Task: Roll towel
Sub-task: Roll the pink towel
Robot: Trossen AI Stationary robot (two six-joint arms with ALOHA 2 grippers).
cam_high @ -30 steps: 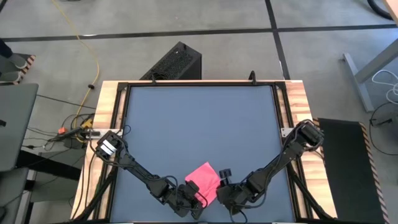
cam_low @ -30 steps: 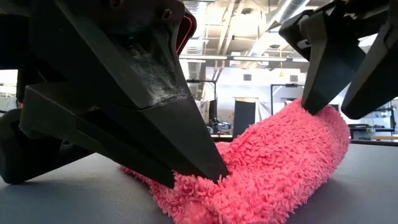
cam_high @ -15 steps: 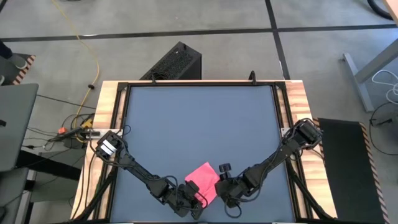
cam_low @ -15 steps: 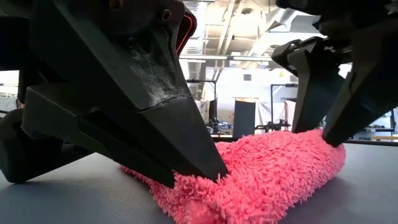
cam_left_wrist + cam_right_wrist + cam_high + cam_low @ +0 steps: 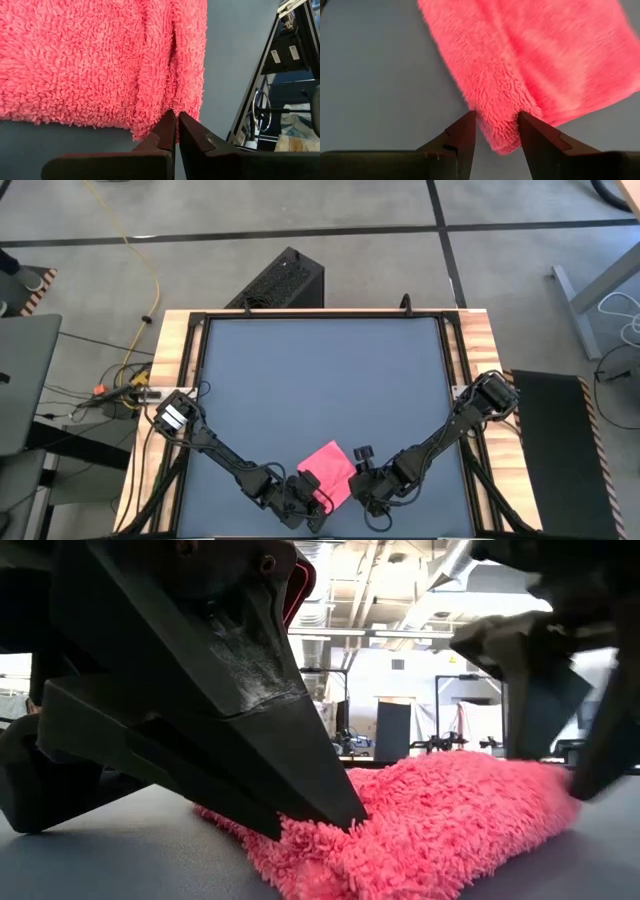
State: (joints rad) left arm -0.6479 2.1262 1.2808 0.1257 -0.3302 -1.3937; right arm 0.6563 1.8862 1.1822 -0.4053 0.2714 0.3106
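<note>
The pink towel (image 5: 328, 465) lies folded and bunched on the dark grey mat (image 5: 320, 370), close to the table's near edge. My left gripper (image 5: 315, 502) is at the towel's near corner, shut, with its tips in the pile (image 5: 345, 820). My right gripper (image 5: 353, 478) comes in from the right, and its fingers stand on either side of the towel's right end (image 5: 500, 132). In the low view the towel (image 5: 440, 830) runs as a low ridge between the two grippers. My left gripper pinches the towel's near edge (image 5: 172, 106) at the fingertips. A crease in the cloth runs straight into the tips. The fingers slant down from the near left. That edge lies on the mat. How many layers are between the tips I cannot tell. My right gripper has the towel's thick folded right end (image 5: 501, 131) between its two fingers (image 5: 534, 134), and the pile meets both inner sides. The fingers slant steeply down from the right. The end sits low, on or just above the mat.
The mat's bare far half (image 5: 320, 350) is free room. Wooden table rails (image 5: 178, 350) frame the mat on both sides. A black box (image 5: 285, 280) stands on the floor beyond the far edge. The near edge is close behind both grippers.
My right gripper has sunk and gone slightly toward the table's far edge. The towel's right end has gone down with it. That end stood raised in a hump and now lies lower and flatter. The end at my left gripper has stayed where it was.
</note>
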